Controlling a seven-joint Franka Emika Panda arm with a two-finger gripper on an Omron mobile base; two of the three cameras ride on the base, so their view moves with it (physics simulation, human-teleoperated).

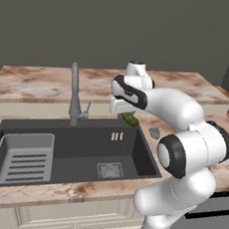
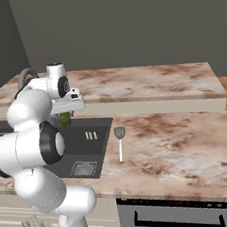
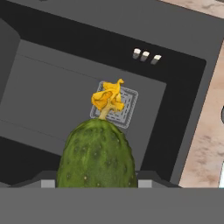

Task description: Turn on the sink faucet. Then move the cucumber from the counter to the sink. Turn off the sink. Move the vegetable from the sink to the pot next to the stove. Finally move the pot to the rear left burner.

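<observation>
the gripper [image 3: 96,186] is clamped on the cucumber [image 3: 97,159], which hangs lengthwise, yellow-flowered tip pointing down at the sink [image 3: 65,96] drain grate [image 3: 114,105].

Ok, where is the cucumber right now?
The cucumber is held in the gripper, up over the right part of the sink; in the hand view its yellow tip points down toward the drain grate.

We see the cucumber [image 3: 97,157] above the sink [image 1: 132,153], the sink faucet [image 1: 75,95] behind it, the spatula [image 2: 120,141] right of it.
</observation>
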